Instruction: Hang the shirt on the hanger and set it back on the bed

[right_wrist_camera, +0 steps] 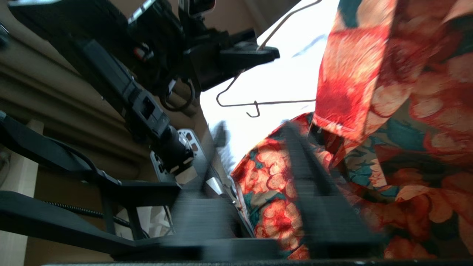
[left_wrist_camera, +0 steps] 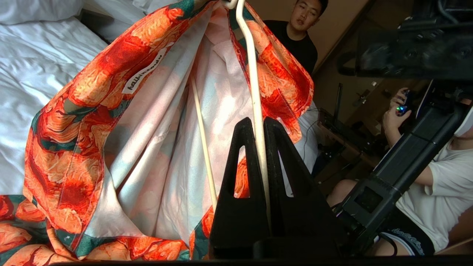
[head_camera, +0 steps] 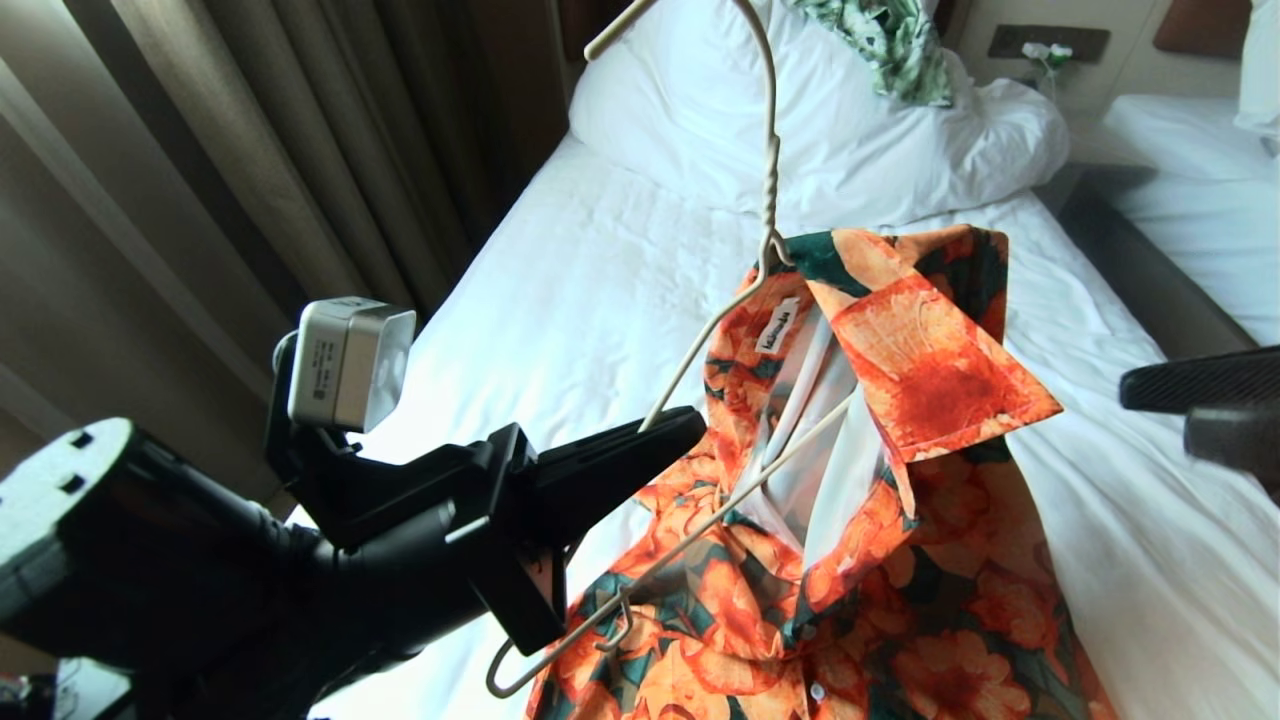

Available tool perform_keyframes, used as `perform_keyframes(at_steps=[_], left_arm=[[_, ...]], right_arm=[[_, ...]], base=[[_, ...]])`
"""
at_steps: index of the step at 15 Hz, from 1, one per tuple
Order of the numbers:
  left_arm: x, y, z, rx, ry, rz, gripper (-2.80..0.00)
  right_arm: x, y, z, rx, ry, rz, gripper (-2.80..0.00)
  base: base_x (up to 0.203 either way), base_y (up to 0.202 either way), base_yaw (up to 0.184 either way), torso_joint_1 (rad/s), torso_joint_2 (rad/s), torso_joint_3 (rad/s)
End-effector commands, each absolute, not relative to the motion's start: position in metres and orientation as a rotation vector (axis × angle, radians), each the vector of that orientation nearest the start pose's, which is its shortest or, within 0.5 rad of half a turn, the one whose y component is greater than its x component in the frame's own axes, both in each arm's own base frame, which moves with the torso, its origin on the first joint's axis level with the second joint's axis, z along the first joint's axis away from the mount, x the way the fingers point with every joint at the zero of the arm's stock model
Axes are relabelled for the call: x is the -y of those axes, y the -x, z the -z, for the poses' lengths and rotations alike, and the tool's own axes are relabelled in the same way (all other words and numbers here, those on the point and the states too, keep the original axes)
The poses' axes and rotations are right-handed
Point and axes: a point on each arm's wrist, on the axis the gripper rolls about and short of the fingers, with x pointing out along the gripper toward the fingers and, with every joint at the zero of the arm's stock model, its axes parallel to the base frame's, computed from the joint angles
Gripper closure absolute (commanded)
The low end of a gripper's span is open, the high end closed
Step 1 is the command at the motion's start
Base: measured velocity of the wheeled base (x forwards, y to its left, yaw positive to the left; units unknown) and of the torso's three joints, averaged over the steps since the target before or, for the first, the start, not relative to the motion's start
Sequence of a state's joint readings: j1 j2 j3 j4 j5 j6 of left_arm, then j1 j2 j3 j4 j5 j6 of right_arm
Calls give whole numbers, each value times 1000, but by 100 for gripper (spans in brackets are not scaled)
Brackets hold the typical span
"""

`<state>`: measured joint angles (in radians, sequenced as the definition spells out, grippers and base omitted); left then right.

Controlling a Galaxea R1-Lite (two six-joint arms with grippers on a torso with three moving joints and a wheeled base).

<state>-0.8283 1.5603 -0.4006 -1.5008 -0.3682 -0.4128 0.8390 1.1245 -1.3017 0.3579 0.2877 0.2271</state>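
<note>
1. The left gripper (head_camera: 690, 420) was clamped on one sloping arm of the hanger (head_camera: 768, 190), holding it up in the air above the bed (head_camera: 560, 300); the left wrist view showed the wire pinched between its closed fingers (left_wrist_camera: 240, 147).
2. The shirt (head_camera: 880, 420) hung from the hanger on one side only; its collar sat at the twisted neck and the cloth draped down toward the sheet on the robot's right; the hanger's left corner and lower bar stuck out bare.
3. The right gripper (right_wrist_camera: 258, 192) was high, off to the right of the shirt, with its fingers spread apart and nothing between them; in the head view only its tip showed at the right edge.
4. Judged step: dressing the hanger was half done; one shoulder seemed seated, the other not yet.
5. The next move likely called for the right gripper to take the loose shoulder and draw it over the bare corner while the left held firm; then lowering it onto the sheet below the pillow (head_camera: 830, 110).
</note>
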Motion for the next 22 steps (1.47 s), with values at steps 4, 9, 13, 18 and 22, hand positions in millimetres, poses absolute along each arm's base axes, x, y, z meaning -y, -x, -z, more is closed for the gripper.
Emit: perform_keyframes(at_steps=[4, 9, 13, 18, 22], left_arm=[[172, -147, -208, 120, 448, 1249, 0], [168, -138, -211, 93, 444, 1271, 0], [164, -129, -211, 85, 449, 1294, 0], [161, -126, -209, 77, 450, 1294, 0], [160, -124, -208, 71, 451, 1300, 0]], right_arm=[[-92, -90, -397, -335, -152, -1001, 0], [-102, -132, -391, -342, 34, -905, 0], [-108, -154, -386, -319, 141, -970, -280], [-93, -175, -382, -179, 311, -1119, -280], [-107, -207, -378, -91, 378, -1174, -280]], base=[[0, 0, 0, 0, 0, 0], [0, 0, 0, 0, 0, 0], [0, 0, 0, 0, 0, 0], [0, 0, 0, 0, 0, 0], [0, 0, 0, 0, 0, 0]])
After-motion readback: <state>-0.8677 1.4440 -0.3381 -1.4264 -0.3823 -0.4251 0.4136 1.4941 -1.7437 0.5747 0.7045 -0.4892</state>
